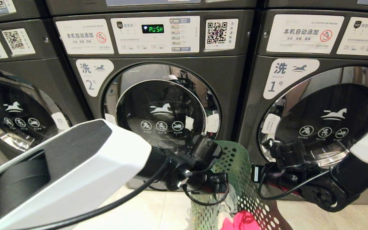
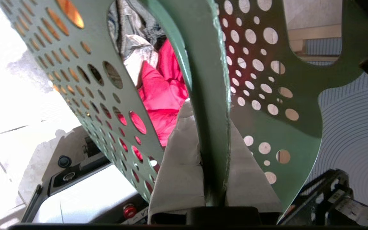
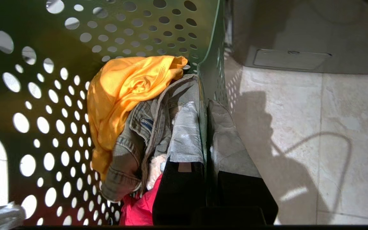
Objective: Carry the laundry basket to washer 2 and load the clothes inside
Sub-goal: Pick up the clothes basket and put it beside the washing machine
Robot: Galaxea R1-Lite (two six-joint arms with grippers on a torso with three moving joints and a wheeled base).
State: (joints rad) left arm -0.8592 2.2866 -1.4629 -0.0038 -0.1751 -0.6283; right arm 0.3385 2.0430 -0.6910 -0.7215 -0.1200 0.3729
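I am clamping the left claw [image 2: 216, 198] on the laundry basket [image 1: 235, 166] rim and the right claw [image 3: 208, 179] on its opposite rim, hanging it before washer 2 [image 1: 161, 108], clothes [image 3: 129, 95] inside. Uneven lifting risks tipping them onto the floor [image 3: 299, 127].

Three dark grey washers stand in a row. The middle one, washer 2 [image 1: 161, 108], has its round glass door closed and "PUSH" glowing green on its display [image 1: 152, 28]. Washer 1 [image 1: 318, 105] sits to its right. In front, both robot arms reach to the green basket [image 1: 238, 166], one on each side. A pink garment [image 1: 243, 220] lies inside, above the pale tiled floor [image 1: 152, 210].
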